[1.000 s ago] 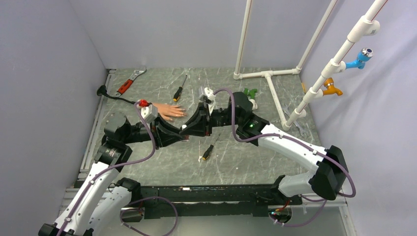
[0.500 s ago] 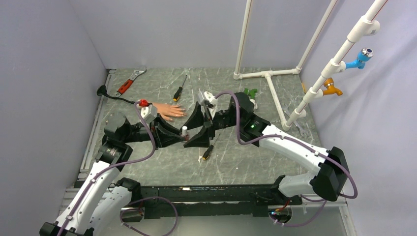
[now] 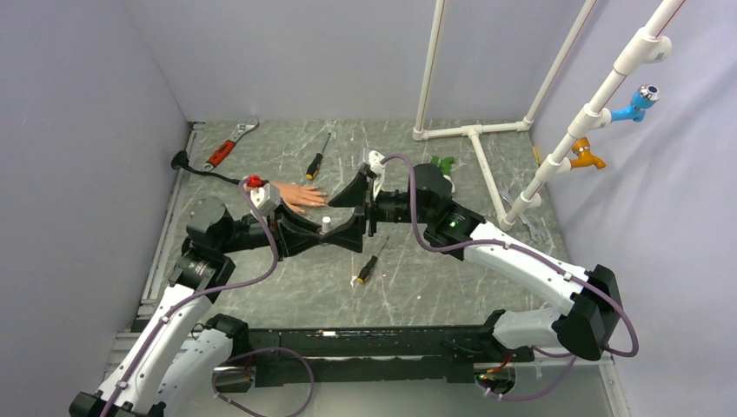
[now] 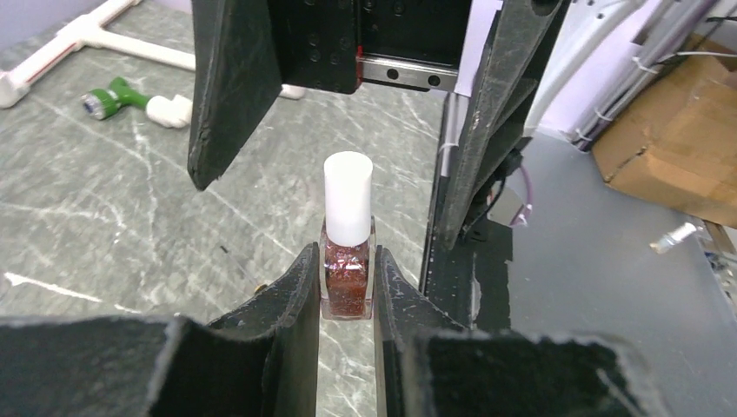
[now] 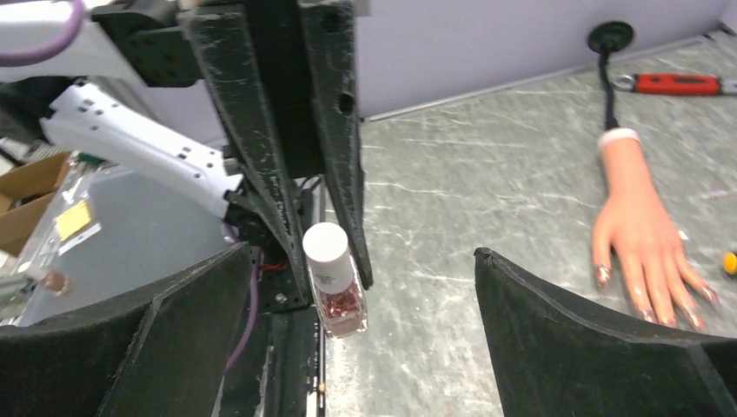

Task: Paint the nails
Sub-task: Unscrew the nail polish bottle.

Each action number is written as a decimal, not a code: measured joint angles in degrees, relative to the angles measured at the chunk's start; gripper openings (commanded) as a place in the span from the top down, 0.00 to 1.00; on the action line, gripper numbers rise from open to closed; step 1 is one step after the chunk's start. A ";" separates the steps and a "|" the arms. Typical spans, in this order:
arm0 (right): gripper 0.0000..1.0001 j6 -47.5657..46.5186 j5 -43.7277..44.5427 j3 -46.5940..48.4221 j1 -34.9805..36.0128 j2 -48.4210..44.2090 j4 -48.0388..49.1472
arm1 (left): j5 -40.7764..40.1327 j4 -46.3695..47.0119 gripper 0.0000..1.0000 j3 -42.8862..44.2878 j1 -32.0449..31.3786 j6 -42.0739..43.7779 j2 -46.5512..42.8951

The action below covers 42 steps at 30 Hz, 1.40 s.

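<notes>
- Flesh-coloured mannequin hand (image 3: pixel 295 197), white cuff: lies flat on the surface, toward its left edge, in the far half. The nails (image 5: pixel 602 276) show reddish glitter.
- Left gripper (image 4: pixel 346 265): clamped narrow on the glass body of an upright polish bottle (image 4: pixel 348 226), red glitter, white cap.
- Right gripper (image 3: pixel 356 215): jaws wide apart, one finger on each side of the cap, neither touching.
</notes>
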 measured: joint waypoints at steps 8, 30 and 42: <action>0.00 0.68 11.17 0.00 -0.02 -0.20 -1.57 | -10.03 -5.51 1.00 0.26 0.00 3.50 -1.99; 0.00 4.68 26.25 1.53 -0.92 -0.46 -5.42 | -24.57 -11.96 1.00 0.63 0.02 6.80 -1.99; 0.22 4.98 29.31 6.43 2.71 1.01 -10.71 | -27.52 -12.63 1.00 1.16 0.11 6.82 -1.81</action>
